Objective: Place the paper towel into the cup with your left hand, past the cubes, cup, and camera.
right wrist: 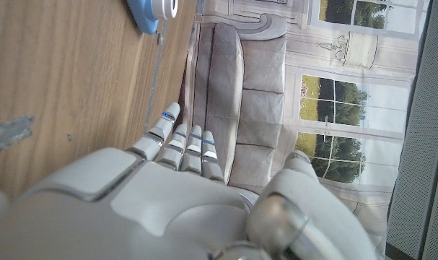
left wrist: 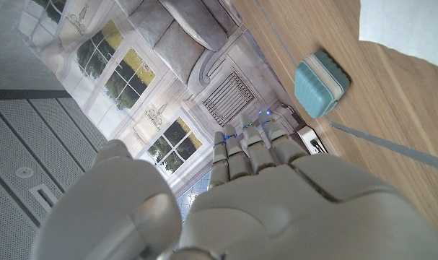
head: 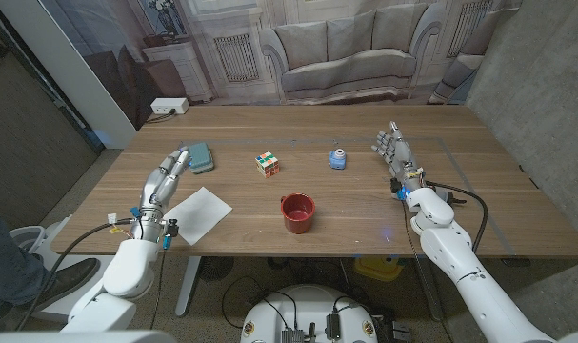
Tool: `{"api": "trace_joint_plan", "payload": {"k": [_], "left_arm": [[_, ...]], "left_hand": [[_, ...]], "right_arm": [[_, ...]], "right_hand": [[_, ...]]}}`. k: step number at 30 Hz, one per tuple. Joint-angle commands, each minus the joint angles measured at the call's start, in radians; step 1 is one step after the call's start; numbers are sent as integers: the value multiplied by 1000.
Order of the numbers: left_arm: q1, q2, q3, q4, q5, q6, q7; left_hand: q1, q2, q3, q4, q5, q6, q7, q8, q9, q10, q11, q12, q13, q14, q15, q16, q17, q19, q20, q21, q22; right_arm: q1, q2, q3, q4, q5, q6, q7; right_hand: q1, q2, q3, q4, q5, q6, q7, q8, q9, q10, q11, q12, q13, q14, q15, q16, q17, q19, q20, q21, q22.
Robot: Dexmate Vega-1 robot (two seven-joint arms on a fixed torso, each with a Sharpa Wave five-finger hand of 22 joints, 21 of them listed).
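Head view. Wooden bench [head: 346, 214]. Left robot hand [head: 165, 178] over the bench's left part, fingers straight and close together, holding nothing, tips near a teal box [head: 200, 158]. White paper towel [head: 195, 213] lies flat on the bench just beside that hand, on its inner side, toward the near edge. Red cup [head: 297, 212] stands upright near the bench's front middle, mouth up, apart from the towel. Multicoloured cube [head: 267, 164] sits behind the cup, between the teal box and a small blue camera [head: 337, 158]. Right robot hand [head: 393, 152] over the right part of the bench, fingers extended and side by side, nothing in them, close to the blue camera but not touching it. A printed backdrop of a sofa and windows hangs behind the bench; a white power strip [head: 169, 106] lies at the far left corner.

Left wrist view. Palm side of the left robot hand [left wrist: 255, 188], fingers [left wrist: 240, 148] straight and pressed together, empty. Teal box [left wrist: 320, 84] on the wood beyond the fingers. A corner of the paper towel [left wrist: 406, 25] shows at the frame's edge.

Right wrist view. Palm side of the right robot hand [right wrist: 168, 195], fingers [right wrist: 186, 141] straight, together, empty. Blue camera [right wrist: 152, 13] on the bench past the fingertips, partly cut by the frame edge.
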Motion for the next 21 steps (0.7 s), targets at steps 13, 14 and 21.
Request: {"api": "trace_joint_plan", "payload": {"k": [13, 14, 21], "left_arm": [[67, -52, -56, -54, 306, 138, 214], [68, -54, -57, -57, 321, 149, 225], [70, -58, -53, -70, 406, 232, 294]], "left_hand": [[21, 6, 1, -12, 15, 52, -18, 14, 4, 42, -22, 5, 4, 38, -29, 2, 2, 32, -2, 6, 5], [22, 6, 0, -12, 16, 58, -18, 15, 4, 43, -22, 4, 4, 42, -31, 3, 2, 34, -2, 5, 5], [28, 6, -3, -14, 22, 89, -30, 21, 4, 66, -31, 5, 4, 63, -34, 5, 3, 42, -1, 3, 5]], "right_arm": [[-33, -15, 7, -59, -10, -54, -37], [-34, -15, 8, -61, -11, -56, -39], [-50, -21, 13, -92, -14, -83, -60]], "right_hand": [[3, 7, 1, -6, -3, 11, 3, 2, 3, 6, 2, -1, 1, 6, 1, -3, 4, 15, -38, -6, 2], [3, 7, 1, -6, -3, 11, 3, 2, 3, 6, 3, -1, 1, 6, 1, -3, 4, 15, -38, -6, 2], [3, 8, 1, -7, -4, 11, 2, 2, 3, 5, 2, -2, 1, 5, 1, -3, 4, 16, -38, -8, 2]]}}
